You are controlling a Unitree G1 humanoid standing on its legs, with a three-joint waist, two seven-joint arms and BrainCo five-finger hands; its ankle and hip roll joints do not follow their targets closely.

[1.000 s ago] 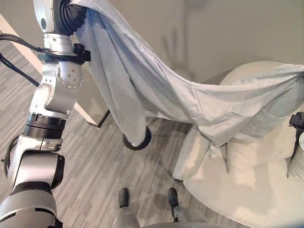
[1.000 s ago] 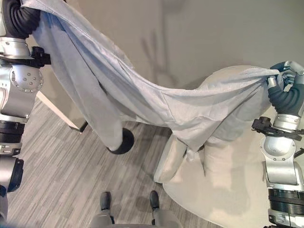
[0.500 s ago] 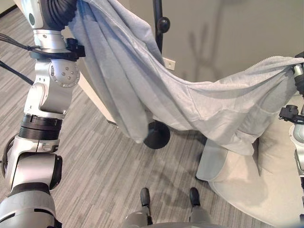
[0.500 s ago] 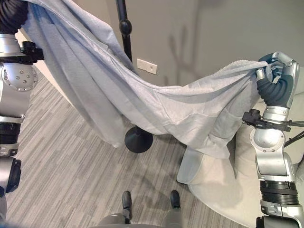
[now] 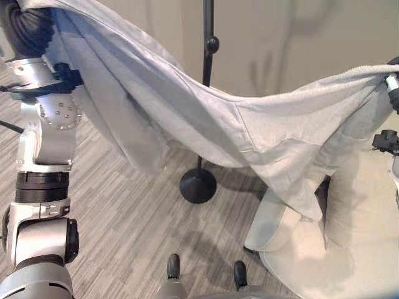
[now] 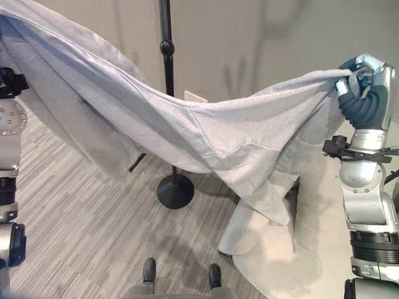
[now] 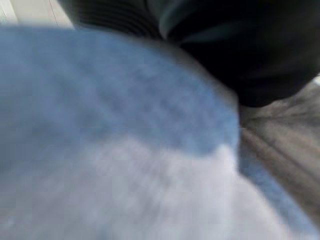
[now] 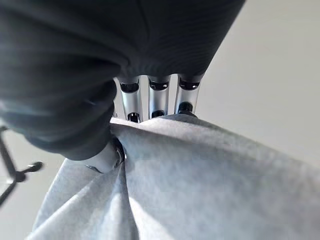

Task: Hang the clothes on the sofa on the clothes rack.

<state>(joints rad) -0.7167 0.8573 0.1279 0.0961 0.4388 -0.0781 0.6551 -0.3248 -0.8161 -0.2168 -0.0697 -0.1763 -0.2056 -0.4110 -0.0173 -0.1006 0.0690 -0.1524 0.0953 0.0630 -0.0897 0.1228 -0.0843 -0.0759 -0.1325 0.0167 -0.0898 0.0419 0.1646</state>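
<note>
A light grey garment (image 5: 249, 131) hangs stretched in the air between my two hands, sagging in the middle. My left hand (image 5: 26, 30) is raised at the upper left, and the cloth (image 7: 125, 175) is draped over it. My right hand (image 6: 360, 75), raised at the right, is shut on the garment's other end, with the fingers (image 8: 159, 100) and thumb pinching the cloth (image 8: 210, 180). The black clothes rack's pole (image 6: 166, 47) rises behind the garment's middle, above its round base (image 5: 198, 185) on the floor. The cream sofa (image 5: 355, 243) stands at the lower right, below the hanging folds.
Grey plank flooring (image 5: 124, 224) spreads between me and the rack's base. A plain wall (image 6: 262, 37) with a white outlet (image 6: 195, 96) stands close behind the rack. The sofa's edge (image 6: 240, 227) lies near the rack's base.
The camera has swung toward the rack, so its pole now stands behind the garment's middle. Both hands still hold the garment stretched, and it still hangs over the sofa.
</note>
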